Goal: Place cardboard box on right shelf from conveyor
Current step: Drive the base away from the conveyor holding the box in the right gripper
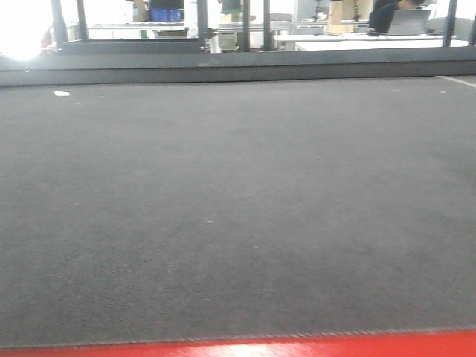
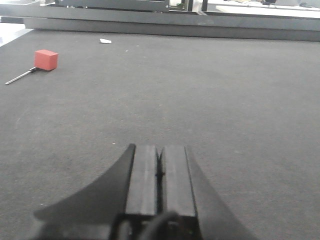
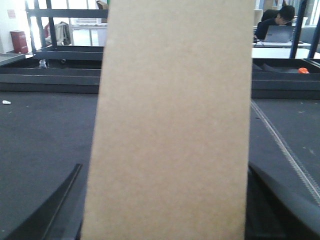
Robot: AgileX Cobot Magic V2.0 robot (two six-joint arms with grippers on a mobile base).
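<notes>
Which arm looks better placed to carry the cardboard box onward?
The right. The cardboard box sits gripped between the fingers of the right end effector, filling its wrist view; the left end effector is shut and empty above the conveyor belt.

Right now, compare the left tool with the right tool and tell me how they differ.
The left tool is closed tight, jaws touching; the right tool has its jaws wide apart. The left tool holds nothing, while the right tool has the cardboard box between its jaws, filling most of its view. Both are dark and sit over the conveyor belt.
</notes>
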